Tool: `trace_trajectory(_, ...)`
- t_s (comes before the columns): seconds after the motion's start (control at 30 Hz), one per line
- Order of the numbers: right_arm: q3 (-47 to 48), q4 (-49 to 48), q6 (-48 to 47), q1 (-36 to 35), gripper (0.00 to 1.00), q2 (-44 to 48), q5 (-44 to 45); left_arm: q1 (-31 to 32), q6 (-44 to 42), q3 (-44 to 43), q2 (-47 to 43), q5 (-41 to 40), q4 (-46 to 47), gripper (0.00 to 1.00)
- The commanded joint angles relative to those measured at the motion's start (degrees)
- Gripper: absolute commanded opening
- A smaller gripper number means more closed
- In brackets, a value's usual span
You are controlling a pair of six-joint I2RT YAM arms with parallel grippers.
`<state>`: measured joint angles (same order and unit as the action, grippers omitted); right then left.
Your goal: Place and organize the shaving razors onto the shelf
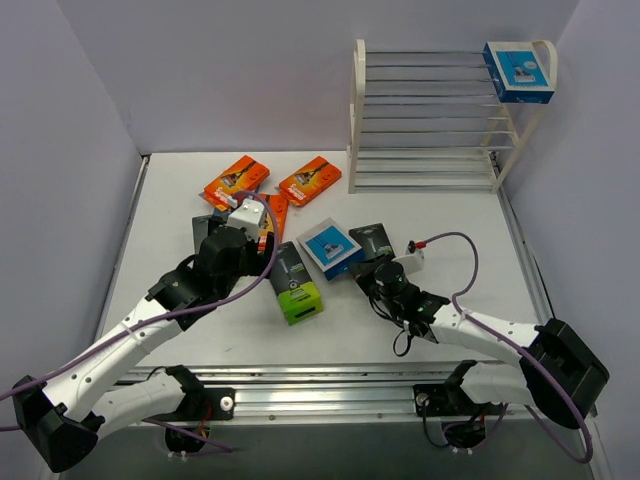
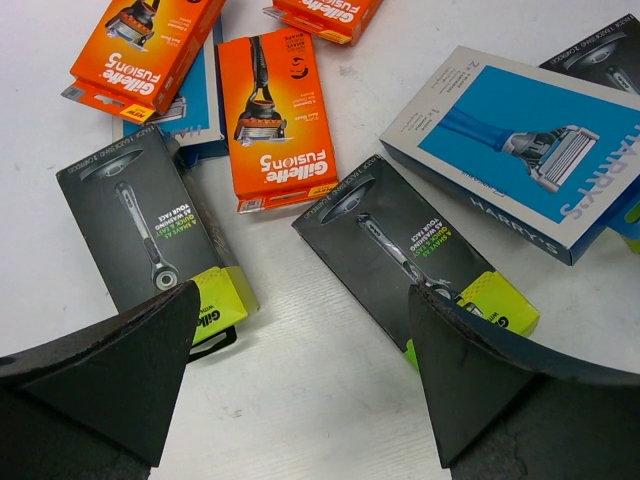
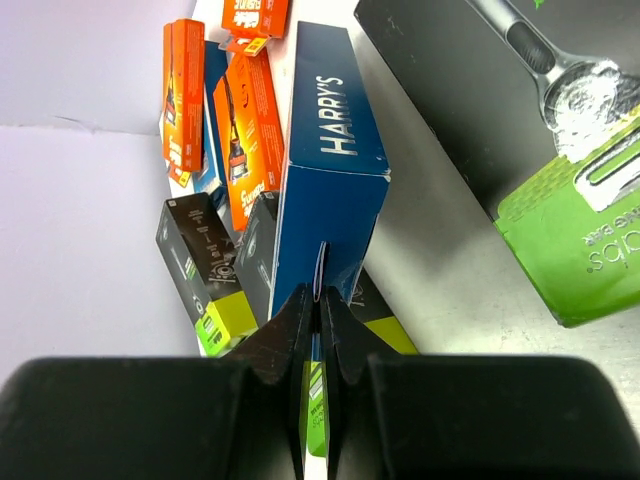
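The cream shelf (image 1: 430, 120) stands at the back right with one blue-and-white pack (image 1: 518, 70) on its top tier. My right gripper (image 1: 366, 272) is shut on the thin end flap of a blue-and-white pack (image 1: 330, 247), also in the right wrist view (image 3: 330, 170), low at the table. My left gripper (image 2: 305, 300) is open and empty over bare table between two black lime-ended packs (image 2: 140, 220) (image 2: 400, 250). Orange packs (image 1: 236, 180) (image 1: 310, 180) lie behind. Another black pack (image 1: 372, 240) lies beside the right gripper.
A third orange pack (image 2: 270, 110) lies just beyond my left fingers, partly over another blue pack (image 2: 195, 100). The shelf's lower tiers hold nothing. Grey walls close in the left, back and right sides. A metal rail (image 1: 330, 380) runs along the near edge.
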<state>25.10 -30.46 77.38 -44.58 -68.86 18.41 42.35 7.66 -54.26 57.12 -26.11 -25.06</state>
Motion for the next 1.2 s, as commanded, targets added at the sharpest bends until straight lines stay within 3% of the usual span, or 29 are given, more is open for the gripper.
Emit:
trace_trajectory(0.0, 2.8, 2.2, -2.9, 0.9, 0.0, 2.9, 0.5, 0.2, -0.2, -1.7, -0.8, 0.0, 0.3, 0.94)
trace_trajectory(0.2, 6.9, 5.0, -5.6, 2.4, 0.0, 4.1, -1.7, 0.2, 0.8, -1.7, -0.4, 0.5, 0.2, 0.94)
trace_trajectory(0.33, 8.7, 4.5, -4.9, 2.4, 0.0, 4.1, -2.8, 0.2, 5.9, -2.8, -0.3, 3.6, -0.4, 0.94)
trace_trajectory(0.47, 9.4, 3.0, -4.3, 2.4, 0.0, 3.6, -4.1, -1.3, 13.2, -5.4, 0.9, 12.4, -1.9, 0.94)
trace_trajectory(0.57, 9.3, 2.4, -4.4, 2.4, 0.0, 3.7, -4.5, -4.4, 25.3, -5.2, 0.7, 23.5, -2.6, 0.94)
trace_trajectory(0.63, 8.3, 1.9, -4.3, 2.3, 0.0, 4.3, -4.7, -8.5, 31.3, -3.0, -0.7, 30.2, 0.5, 0.94)
trace_trajectory(0.67, 7.8, 1.7, -4.2, 2.3, 0.0, 4.7, -4.8, -10.2, 38.3, 0.6, -1.2, 33.5, 2.4, 0.94)
trace_trajectory(0.7, 7.3, 1.5, -4.0, 2.3, 0.0, 5.0, -5.1, -13.7, 42.3, 2.7, -2.1, 40.5, 6.7, 0.94)
trace_trajectory(0.8, 5.6, 0.9, -3.4, 2.3, 0.0, 5.8, -5.7, -17.2, 56.6, 12.0, -2.6, 49.8, 18.3, 0.94)
trace_trajectory(0.9, 4.4, 0.8, -3.2, 2.3, 0.0, 6.6, -6.2, -17.7, 66.6, 18.0, -1.3, 52.0, 29.4, 0.94)
trace_trajectory(1.17, 2.3, -1.5, -3.9, 2.0, 0.0, 7.2, -7.9, -17.1, 78.6, 23.5, 4.1, 54.1, 40.8, 0.94)
